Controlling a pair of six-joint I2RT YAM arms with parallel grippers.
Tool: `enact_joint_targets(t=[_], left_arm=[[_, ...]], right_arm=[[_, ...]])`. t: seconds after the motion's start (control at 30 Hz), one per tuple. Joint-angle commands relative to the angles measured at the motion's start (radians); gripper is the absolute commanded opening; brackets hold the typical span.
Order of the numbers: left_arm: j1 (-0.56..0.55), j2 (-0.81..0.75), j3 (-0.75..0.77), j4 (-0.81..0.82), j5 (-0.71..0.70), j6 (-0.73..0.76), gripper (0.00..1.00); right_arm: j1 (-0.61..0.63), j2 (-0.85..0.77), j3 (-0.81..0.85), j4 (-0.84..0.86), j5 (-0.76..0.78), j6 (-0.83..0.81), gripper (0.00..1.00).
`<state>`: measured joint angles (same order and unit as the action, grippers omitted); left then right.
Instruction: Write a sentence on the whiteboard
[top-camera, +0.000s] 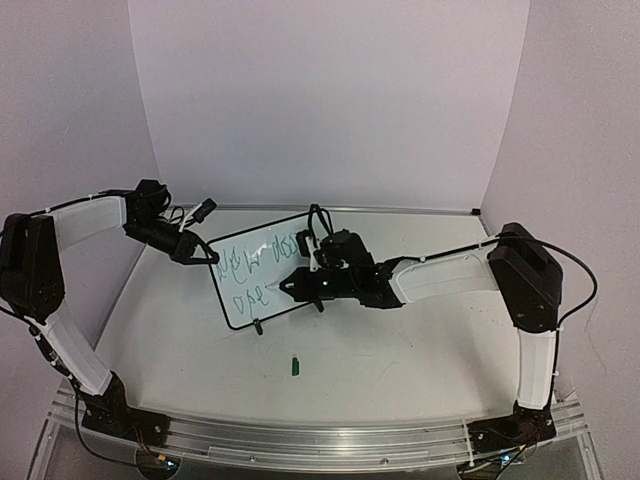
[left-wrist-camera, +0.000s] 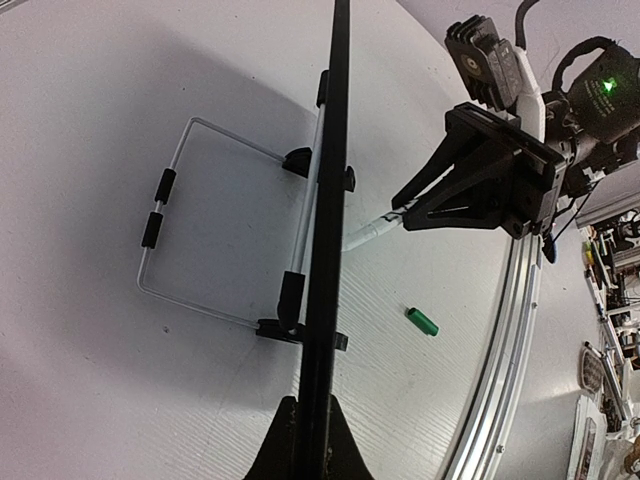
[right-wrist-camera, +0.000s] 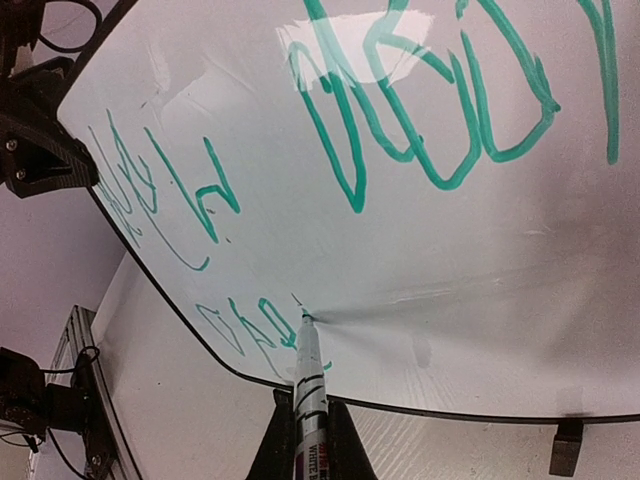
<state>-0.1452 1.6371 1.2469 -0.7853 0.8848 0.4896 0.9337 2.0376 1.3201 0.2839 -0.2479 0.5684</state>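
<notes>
I see whiteboard (top-camera: 250, 277) standing mid-surface (top-camera: 400, 372). Left pincer (top-camera: 205, 254) shut tight on its 10 o'clock corner, holding it steady. Right pincer (right-wrist-camera: 305, 440) shut on marker (right-wrist-camera: 309, 385), tip touching board. Sentence (right-wrist-camera: 400, 130): top line full, second line only few letters at left. My guess: over half done, rest of second line left. Green cap (top-camera: 296, 366) lies at board's 6 o'clock.

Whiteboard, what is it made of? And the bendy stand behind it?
The whiteboard looks like smooth, glossy white plastic or coated metal, because a bright patch of light glares off it. I can't tell which. Its rim looks like matte black plastic. The stand seems to be thin, silvery bent metal wire with black sleeves that look rubbery.
</notes>
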Motion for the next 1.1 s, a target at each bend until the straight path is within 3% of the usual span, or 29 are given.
enact_joint_targets(t=[0.0,0.53,1.07], left_arm=[[0.007,-0.01,0.025,0.014,-0.12,-0.005,0.0],[0.008,-0.012,0.025,0.014,-0.119,-0.006,0.0],[0.007,-0.01,0.025,0.013,-0.122,-0.005,0.0]], right_arm=[[-0.006,0.013,-0.015,0.003,0.007,0.013,0.0],[-0.006,0.004,-0.013,0.015,-0.008,0.02,0.0],[-0.007,-0.025,-0.013,0.069,0.095,0.034,0.0]])
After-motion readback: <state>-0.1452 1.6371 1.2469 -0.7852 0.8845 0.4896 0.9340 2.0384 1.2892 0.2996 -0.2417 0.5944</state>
